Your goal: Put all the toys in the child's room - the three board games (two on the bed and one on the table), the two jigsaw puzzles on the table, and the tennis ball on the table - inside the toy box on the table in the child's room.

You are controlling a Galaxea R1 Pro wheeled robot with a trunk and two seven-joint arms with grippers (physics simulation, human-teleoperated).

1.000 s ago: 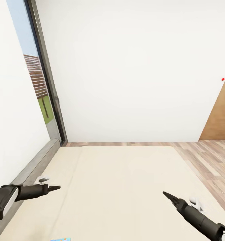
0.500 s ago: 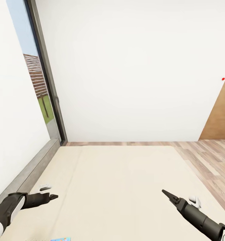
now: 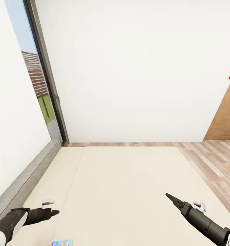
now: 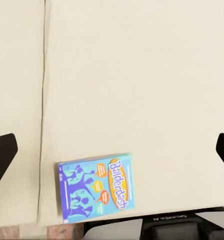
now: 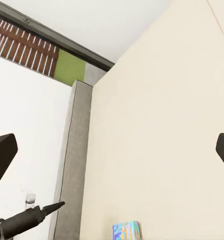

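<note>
White-walled child's room, tall window [image 3: 43,85] at left, wood-plank floor [image 3: 210,160] beyond bed [image 3: 128,184]. Beige mattress spans foreground. Small blue board game [image 4: 96,187] lies flat near mattress's near edge, just beside left gripper [image 3: 55,213]. Left gripper hovers over it, fingers spread wide, empty. Right gripper [image 3: 170,198] well apart over mattress, also spread, empty. Judged step: reaching for bed game. Next: lower left gripper, straddle box edge, close.

Board game [image 4: 96,187]: small blue flat box printed "Balderdash", lying flat and face up on the bed [image 3: 128,184], at the lower left of the left wrist frame near the mattress edge. Bed: plain beige mattress, grey frame, filling the lower head frame.
</note>
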